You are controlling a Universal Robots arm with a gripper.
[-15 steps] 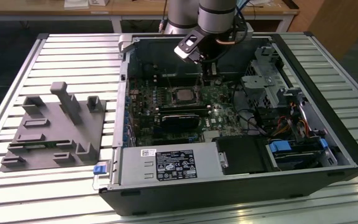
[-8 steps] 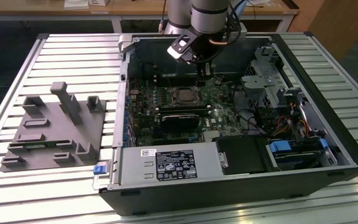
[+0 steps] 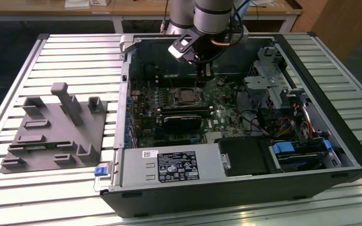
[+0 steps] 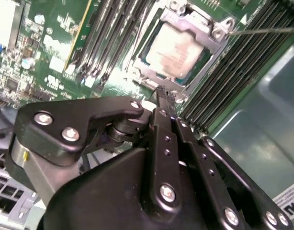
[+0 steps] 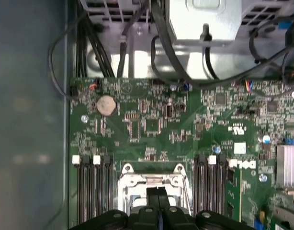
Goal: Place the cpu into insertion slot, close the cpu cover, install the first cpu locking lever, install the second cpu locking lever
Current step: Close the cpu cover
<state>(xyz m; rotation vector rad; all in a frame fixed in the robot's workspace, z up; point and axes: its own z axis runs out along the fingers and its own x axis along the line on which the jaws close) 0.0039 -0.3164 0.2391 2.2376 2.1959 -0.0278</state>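
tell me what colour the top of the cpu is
The cpu top is pale silver-grey; clearest in the second wrist view.

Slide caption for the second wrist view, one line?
Shut gripper at the edge of the insertion slot; the cpu sits inside, framed by the lowered cpu cover.

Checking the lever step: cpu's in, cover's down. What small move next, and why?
Probably shift the shut gripper toward the lever and press it down: the cover lies over the cpu, the gripper sits at the cover's edge, and the lever looks unlatched.
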